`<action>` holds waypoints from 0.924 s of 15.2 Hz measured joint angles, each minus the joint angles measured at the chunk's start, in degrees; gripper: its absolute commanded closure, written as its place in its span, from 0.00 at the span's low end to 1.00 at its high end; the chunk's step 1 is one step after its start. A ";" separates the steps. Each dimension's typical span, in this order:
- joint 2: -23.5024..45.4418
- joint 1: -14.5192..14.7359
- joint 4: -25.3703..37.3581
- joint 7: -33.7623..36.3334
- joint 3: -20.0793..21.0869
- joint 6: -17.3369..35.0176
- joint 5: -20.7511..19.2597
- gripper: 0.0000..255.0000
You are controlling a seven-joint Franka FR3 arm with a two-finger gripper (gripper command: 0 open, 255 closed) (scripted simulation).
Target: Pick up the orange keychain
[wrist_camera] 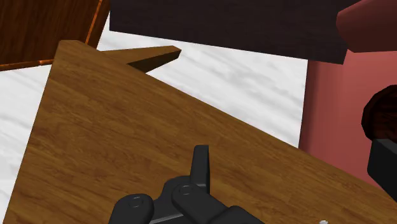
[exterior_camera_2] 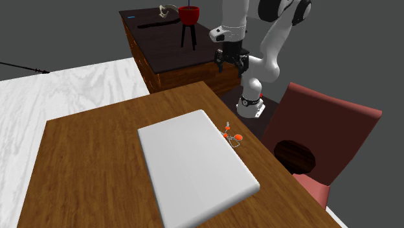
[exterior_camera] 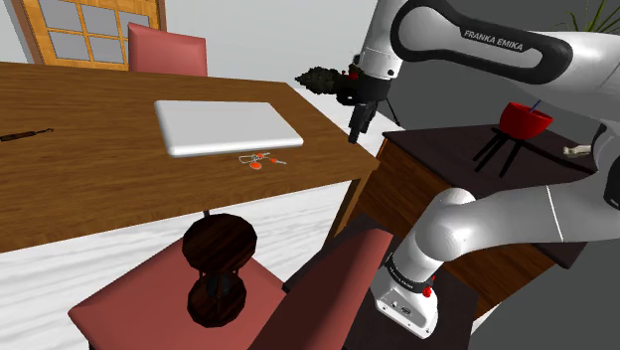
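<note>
Furthest to the shoulder view's left lies the wooden table [exterior_camera: 99, 189], with a red chair [exterior_camera: 167, 48] behind its far side. Next along, a closed grey laptop [exterior_camera: 227, 126] rests flat on the tabletop. The orange keychain [exterior_camera: 260, 159] lies on the wood just beside the laptop's near long edge, close to the corner that faces the arm. In the second exterior view the orange keychain [exterior_camera_2: 232, 136] sits against that same edge, between the laptop and the table's rim.

Further right, the gripper [exterior_camera: 356, 134] hangs above the table's end, pointing down and well apart from the keychain. Its fingers stand apart in the second exterior view and have hold of nothing. The wrist view looks down on bare wood at the table's corner.

Right of the gripper stands a dark side table [exterior_camera: 437, 149], and on it sits a red bowl [exterior_camera: 524, 117] on a black stand.
</note>
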 measured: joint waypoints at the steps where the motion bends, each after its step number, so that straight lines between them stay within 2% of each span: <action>1: 0.00 0.00 0.00 0.00 0.00 0.00 0.00 0.00; 5: 5.21 2.22 0.50 -4.34 0.35 5.34 0.06 0.00; 14: 21.22 8.19 5.93 -17.29 2.05 18.13 0.24 0.00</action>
